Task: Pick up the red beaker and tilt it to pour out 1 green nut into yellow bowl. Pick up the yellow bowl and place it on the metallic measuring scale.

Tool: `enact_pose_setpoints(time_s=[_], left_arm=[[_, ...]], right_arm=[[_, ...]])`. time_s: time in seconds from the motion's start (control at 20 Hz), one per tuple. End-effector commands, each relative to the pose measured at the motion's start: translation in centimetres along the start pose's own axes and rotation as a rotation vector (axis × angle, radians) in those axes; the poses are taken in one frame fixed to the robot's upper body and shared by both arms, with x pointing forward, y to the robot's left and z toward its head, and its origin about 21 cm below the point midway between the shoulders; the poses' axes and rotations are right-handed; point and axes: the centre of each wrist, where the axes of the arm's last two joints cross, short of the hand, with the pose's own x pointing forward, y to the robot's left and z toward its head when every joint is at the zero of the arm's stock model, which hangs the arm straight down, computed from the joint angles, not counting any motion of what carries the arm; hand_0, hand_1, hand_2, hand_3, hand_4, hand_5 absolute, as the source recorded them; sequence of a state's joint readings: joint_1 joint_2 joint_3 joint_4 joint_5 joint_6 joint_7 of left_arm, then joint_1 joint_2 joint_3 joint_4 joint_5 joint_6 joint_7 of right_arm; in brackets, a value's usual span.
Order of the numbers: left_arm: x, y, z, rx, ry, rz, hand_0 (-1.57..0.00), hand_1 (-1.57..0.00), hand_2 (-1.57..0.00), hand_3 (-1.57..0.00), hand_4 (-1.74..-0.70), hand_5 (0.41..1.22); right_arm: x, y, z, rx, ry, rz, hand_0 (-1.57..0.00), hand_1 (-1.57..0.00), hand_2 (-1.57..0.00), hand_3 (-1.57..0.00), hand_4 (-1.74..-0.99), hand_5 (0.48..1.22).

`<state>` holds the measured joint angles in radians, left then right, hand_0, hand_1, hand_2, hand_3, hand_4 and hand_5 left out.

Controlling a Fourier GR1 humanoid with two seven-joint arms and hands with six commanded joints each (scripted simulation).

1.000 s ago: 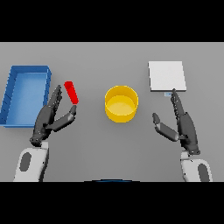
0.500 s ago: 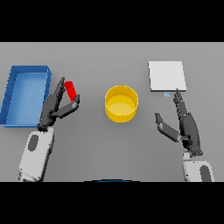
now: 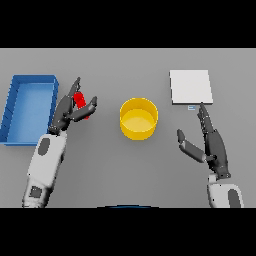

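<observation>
Where half a second ago it only neared, the left hand (image 3: 70,111) now holds open fingers and thumb either side of the red beaker (image 3: 80,101), toward the desk's left edge beside the blue tray (image 3: 31,82); grasp not yet made, closing next. Yellow bowl (image 3: 139,118): mid-desk, unmoved. Scale (image 3: 190,86): toward the far right corner. Right hand (image 3: 211,145): fingers straight, idle, nearer the right edge.

Even, bright light (faint shadows)

My left hand (image 3: 70,110) hides much of the beaker (image 3: 80,101); I cannot tell whether any nut is inside it.
</observation>
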<state>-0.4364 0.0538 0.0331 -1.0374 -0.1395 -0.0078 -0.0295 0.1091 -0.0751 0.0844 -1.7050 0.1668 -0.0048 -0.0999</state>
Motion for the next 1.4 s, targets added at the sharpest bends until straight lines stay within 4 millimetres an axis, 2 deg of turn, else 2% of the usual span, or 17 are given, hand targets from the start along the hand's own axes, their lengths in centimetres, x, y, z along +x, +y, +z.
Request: enact_pose_setpoints(time_s=[0.0, 0.15, 0.2, 0.25, 0.3, 0.35, 0.45, 0.55, 0.65, 0.75, 0.9, 1.05, 1.2, 1.35], left_arm=[[0.0, 0.1, -0.2, 0.002, 0.002, 0.001, 0.0, 0.0, 0.0, 0.0, -1.32, 0.71], [-0.1, -0.3, -0.8, -0.007, -0.037, 0.014, 0.0, 0.0, 0.0, 0.0, -1.36, 0.735], [-0.2, -0.7, -0.9, -0.003, -0.039, 0.021, 0.0, 0.0, -0.03, 0.0, -1.39, 0.752], [-0.2, -0.8, -1.0, 0.007, -0.033, 0.031, -0.08, -0.08, -0.12, -0.08, -1.42, 0.77], [0.1, -0.8, -1.5, 0.02, -0.02, 0.048, -0.25, -0.28, -0.31, -0.22, -1.44, 0.795], [-0.1, -1.1, -1.5, 0.034, -0.017, 0.063, -0.46, -0.48, -0.5, -0.49, -1.44, 0.881], [-0.4, -1.6, -1.6, 0.065, -0.028, 0.024, -0.86, -0.87, -0.89, -0.88, -1.44, 1.003], [-0.6, -2.0, -1.7, 0.064, -0.065, 0.008, -1.12, -1.13, -1.13, -1.13, -1.44, 1.082], [-0.5, -2.1, -1.7, 0.069, -0.066, 0.011, -1.28, -1.29, -1.29, -1.29, -1.45, 1.132], [-0.6, -2.3, -1.4, 0.081, -0.092, 0.017, -1.38, -1.39, -1.39, -1.39, -1.55, 1.129], [-0.1, -1.9, -1.5, 0.085, -0.114, 0.043, -1.48, -1.48, -1.48, -1.48, -1.64, 1.112], [1.7, -1.5, -1.9, 0.108, -0.167, 0.018, -1.52, -1.52, -1.52, -1.52, -1.69, 1.1], [4.0, -1.7, -1.8, 0.106, -0.219, -0.023, -1.55, -1.55, -1.55, -1.55, -1.72, 1.097], [6.3, -1.3, -2.0, 0.041, -0.229, -0.213, -1.56, -1.56, -1.56, -1.56, -1.73, 1.113]], right_arm=[[0.0, 0.1, -0.2, -0.001, 0.006, 0.0, 0.0, 0.0, 0.0, 0.0, -1.315, 0.682], [0.3, 0.0, -0.2, 0.0, -0.006, -0.006, 0.0, 0.0, 0.0, 0.0, -1.298, 0.682], [0.5, -0.3, -0.2, -0.007, -0.01, 0.004, 0.0, 0.0, 0.0, 0.0, -1.295, 0.683], [0.3, -0.5, 0.0, -0.009, -0.006, 0.01, 0.0, 0.0, 0.0, 0.0, -1.291, 0.684], [0.6, -0.1, -0.3, -0.004, -0.003, 0.009, 0.0, 0.0, 0.0, 0.0, -1.289, 0.684], [0.5, -0.2, -0.4, -0.003, 0.004, 0.017, 0.0, 0.0, 0.0, 0.0, -1.286, 0.685], [0.2, -0.6, -0.2, -0.007, 0.002, 0.007, 0.0, 0.0, 0.0, 0.0, -1.283, 0.683], [0.4, -0.3, -0.4, 0.001, 0.003, 0.0, 0.0, 0.0, 0.0, 0.0, -1.29, 0.684], [0.2, 0.0, -0.4, 0.006, -0.002, -0.001, 0.0, 0.0, 0.0, 0.0, -1.293, 0.682], [0.2, 0.2, -0.6, 0.014, -0.007, -0.01, 0.0, 0.0, 0.0, 0.0, -1.303, 0.682], [0.2, -0.1, -0.6, 0.018, -0.017, 0.016, 0.0, 0.0, 0.0, 0.0, -1.281, 0.676], [-0.1, 0.5, -0.5, 0.017, -0.017, 0.028, 0.0, 0.0, 0.0, 0.0, -1.254, 0.667], [0.0, 0.2, -0.6, 0.015, -0.034, 0.04, 0.0, 0.0, 0.0, 0.0, -1.25, 0.672], [0.2, 0.3, -0.5, 0.008, -0.035, 0.063, 0.0, 0.0, 0.0, 0.0, -1.247, 0.685]])
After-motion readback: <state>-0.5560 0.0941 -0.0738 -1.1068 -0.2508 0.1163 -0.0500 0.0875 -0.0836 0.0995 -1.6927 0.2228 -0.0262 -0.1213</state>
